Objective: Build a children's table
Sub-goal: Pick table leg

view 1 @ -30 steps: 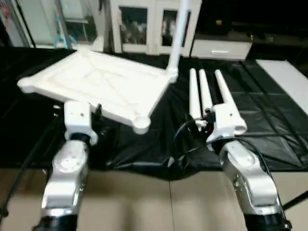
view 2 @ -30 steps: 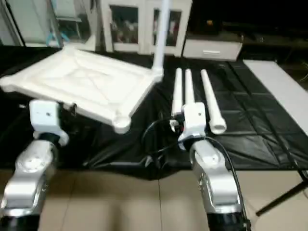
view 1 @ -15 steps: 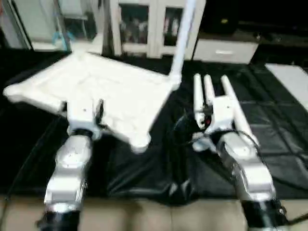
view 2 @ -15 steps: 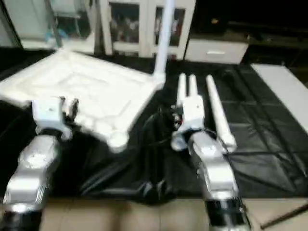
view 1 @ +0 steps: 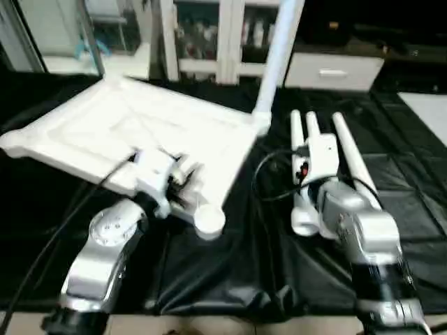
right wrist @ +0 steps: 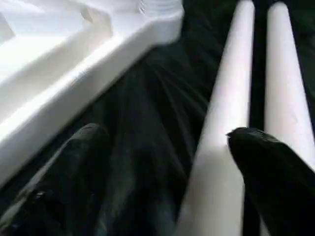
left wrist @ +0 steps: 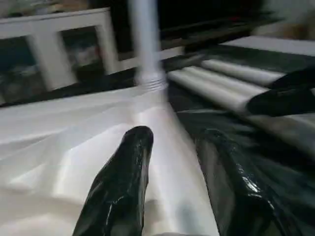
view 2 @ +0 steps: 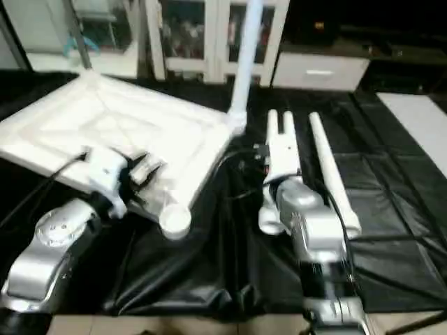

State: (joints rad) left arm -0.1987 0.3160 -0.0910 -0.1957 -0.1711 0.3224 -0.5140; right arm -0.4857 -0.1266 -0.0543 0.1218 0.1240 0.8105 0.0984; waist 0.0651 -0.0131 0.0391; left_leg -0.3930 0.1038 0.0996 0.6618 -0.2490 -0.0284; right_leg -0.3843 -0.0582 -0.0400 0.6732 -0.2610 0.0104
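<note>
Now my right gripper (right wrist: 162,162), fingers wide apart, hangs over the nearest loose leg (right wrist: 221,142) at centre right, running lengthwise away from me; my left gripper (left wrist: 172,167) stands half-open over the tabletop (view 1: 140,125).

One white tabletop (view 1: 140,129) lay ribbed side up at the left of the frame on one black-covered table (view 1: 412,202). Four white legs were counted: one leg (view 1: 278,56) stood upright in a corner socket at upper centre, and three loose legs (view 1: 349,157) lay side by side at centre right.
</note>
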